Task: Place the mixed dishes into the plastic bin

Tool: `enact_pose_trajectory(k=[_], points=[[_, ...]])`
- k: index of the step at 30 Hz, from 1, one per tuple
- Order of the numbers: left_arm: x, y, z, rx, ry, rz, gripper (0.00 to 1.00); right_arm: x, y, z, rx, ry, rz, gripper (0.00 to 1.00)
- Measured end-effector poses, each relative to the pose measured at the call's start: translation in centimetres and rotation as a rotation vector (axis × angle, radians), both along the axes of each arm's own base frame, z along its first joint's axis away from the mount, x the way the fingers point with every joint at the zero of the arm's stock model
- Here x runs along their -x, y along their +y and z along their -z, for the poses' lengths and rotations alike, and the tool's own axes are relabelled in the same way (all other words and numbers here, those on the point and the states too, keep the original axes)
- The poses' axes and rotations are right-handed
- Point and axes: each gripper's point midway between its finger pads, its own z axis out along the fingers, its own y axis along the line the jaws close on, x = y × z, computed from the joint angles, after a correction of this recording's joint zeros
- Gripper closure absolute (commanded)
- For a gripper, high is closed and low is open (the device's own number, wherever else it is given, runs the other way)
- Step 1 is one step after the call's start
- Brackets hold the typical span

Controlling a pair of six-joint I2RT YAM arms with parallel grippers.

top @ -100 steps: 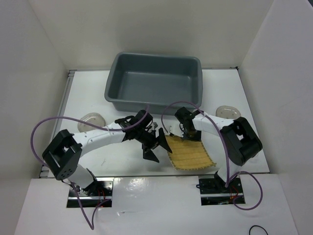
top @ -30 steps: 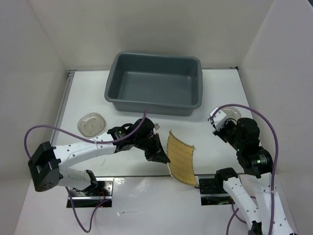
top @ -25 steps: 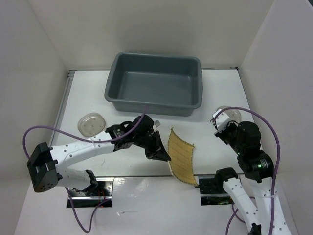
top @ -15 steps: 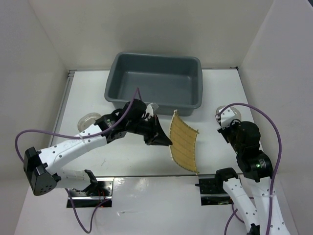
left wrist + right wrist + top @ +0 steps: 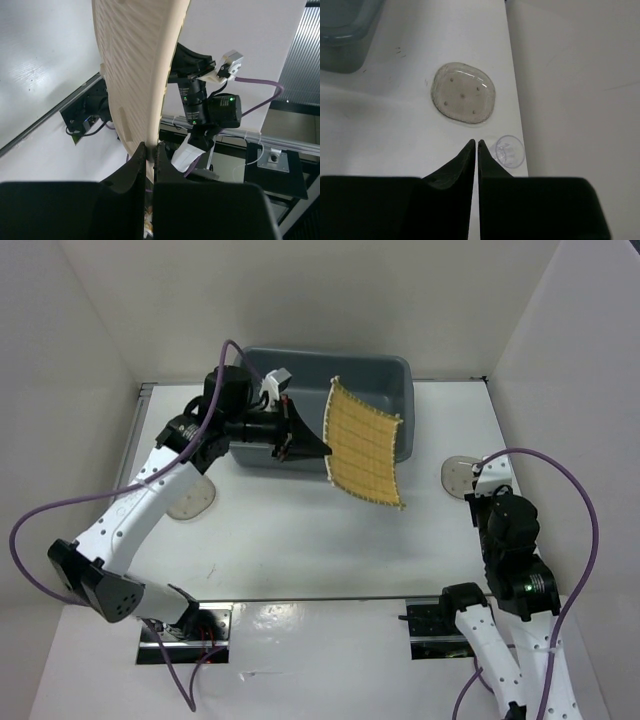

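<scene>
Top external: left gripper [image 5: 320,448] pinched tight on edge of bamboo mat [image 5: 365,440]. Mat airborne, hanging on edge in front of plastic bin [image 5: 312,362]. Bin isn't underneath yet, so you'd move over it and let go.

Left wrist: jaws clamped on mat rim, mat running away from fingers.

Right wrist: right gripper [image 5: 475,145] shut, empty. Saucer [image 5: 463,99] just ahead, glass cup [image 5: 509,150] beside it.

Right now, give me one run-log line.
left hand: shut on mat | mat: in air by bin | right hand: shut, empty, near saucer and cup
</scene>
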Motion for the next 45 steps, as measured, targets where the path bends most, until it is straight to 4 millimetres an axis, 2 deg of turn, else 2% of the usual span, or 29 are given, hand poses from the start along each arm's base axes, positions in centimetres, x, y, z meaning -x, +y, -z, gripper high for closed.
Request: enact_pose_trajectory(k=[1, 4, 7, 13, 19, 23, 33, 36, 45], points=[[-0.5, 0.1, -0.1, 0.007, 0.001, 0.003, 1.00, 0.1, -0.2, 0.0, -0.006, -0.007, 0.017, 0.88], [-2.6, 0.5, 0.0, 0.022, 0.024, 0.009, 1.00, 0.1, -0.7, 0.2, -0.021, -0.024, 0.052, 0.69], [-5.3, 0.6, 0.5, 0.024, 0.034, 0.012, 1.00, 0.2, -0.8, 0.1, -0.035, -0.053, 0.064, 0.58], [-12.0, 1.3, 1.4, 0.035, 0.029, -0.011, 1.00, 0.1, -0.8, -1.4, -0.053, -0.148, 0.064, 0.59], [-18.2, 1.6, 1.8, 0.050, -0.010, -0.039, 1.00, -0.2, -0.7, 0.6, -0.041, -0.130, 0.061, 0.61], [-20.9, 0.6, 3.1, 0.057, -0.012, -0.026, 1.00, -0.3, -0.7, 0.7, -0.040, -0.129, 0.061, 0.61], [-28.2, -2.1, 11.4, 0.051, 0.026, 0.007, 1.00, -0.5, -0.7, 0.4, -0.042, -0.145, 0.060, 0.62], [-28.9, -2.0, 13.9, 0.046, 0.054, 0.008, 1.00, -0.5, -0.7, 0.4, -0.042, -0.146, 0.058, 0.62], [-29.4, -0.6, 20.6, -0.027, 0.196, -0.007, 1.00, -0.6, -0.4, 0.5, -0.042, -0.144, 0.046, 0.62]])
